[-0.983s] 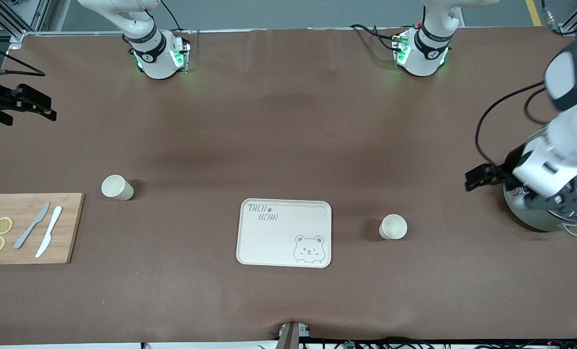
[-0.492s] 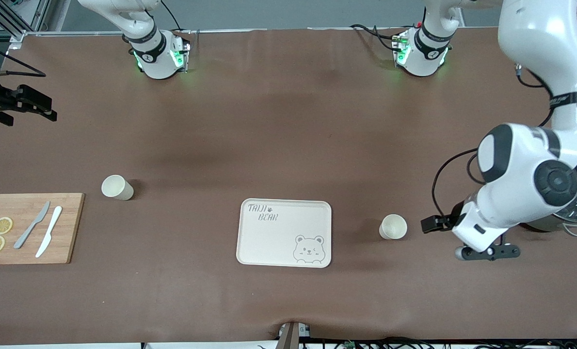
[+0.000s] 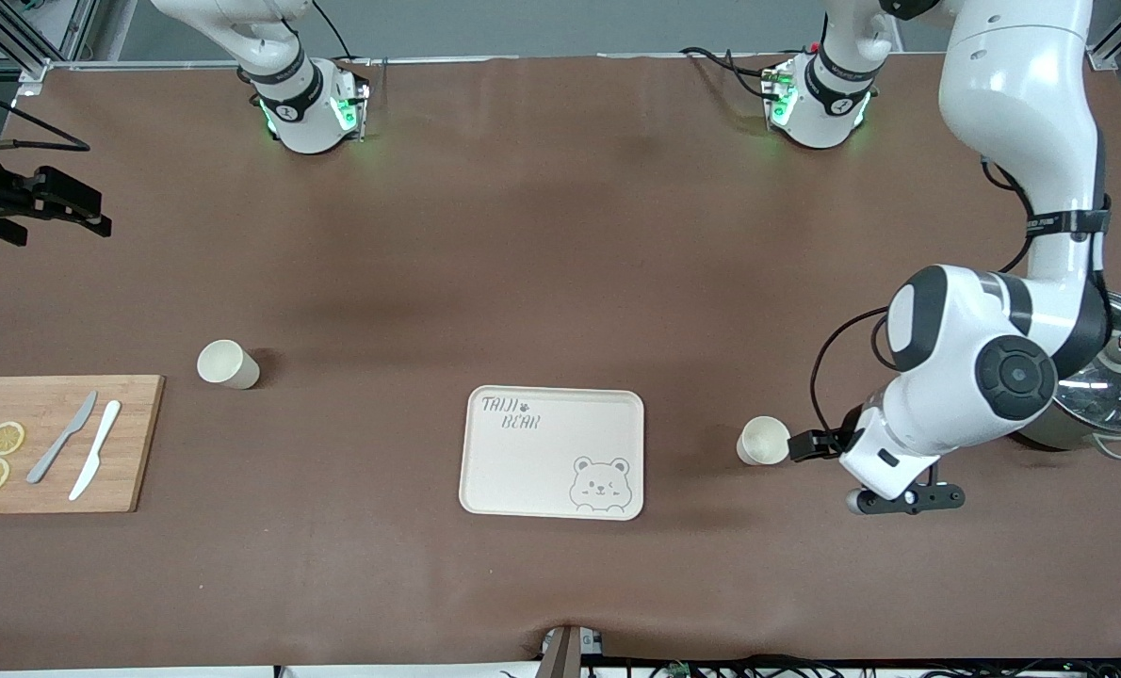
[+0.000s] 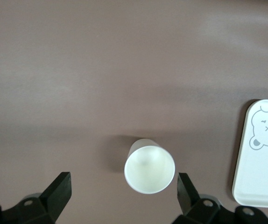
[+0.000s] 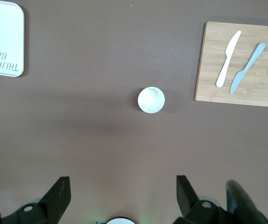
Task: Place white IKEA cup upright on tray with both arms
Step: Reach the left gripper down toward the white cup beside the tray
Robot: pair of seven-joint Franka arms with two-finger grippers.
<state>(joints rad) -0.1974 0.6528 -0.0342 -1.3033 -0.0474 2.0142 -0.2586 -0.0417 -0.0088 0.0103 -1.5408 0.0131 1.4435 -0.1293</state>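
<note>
1. While the right arm waits, the left arm has swung in from its end of the desk (image 3: 560,235) over the last second, bringing the left end effector (image 3: 803,445) from near the steel pot (image 3: 1102,400) to well above the nearer white cup (image 3: 764,441).
2. Left end effector: jaws spread wide, holding nothing. In the left wrist view the two fingers (image 4: 59,193) stand one on each side of the cup's (image 4: 149,169) open mouth, apart from it; no contact can be seen.
3. Landmark is the tray (image 3: 553,452). This cup stands upright on the desk, near the tray, toward the left arm's end, not yet on it. The tray is bare except for its lettering and bear face.
4. A second white cup (image 3: 227,364) stands well apart from the tray, toward the right arm's end and slightly farther from the front camera than the tray. It is unmoved through all three front pictures.
5. Right end effector (image 3: 52,202): unmoved, parked high, well away from the tray at the right arm's end of the desk; jaws wide, empty. Its wrist view looks down on the second cup (image 5: 151,100) and the cutting board (image 5: 239,63).
6. Judgement: approach is still under way and the hand must come well down before the grasp. The arm came in fast, so knocking the cup over is the risk.
</note>
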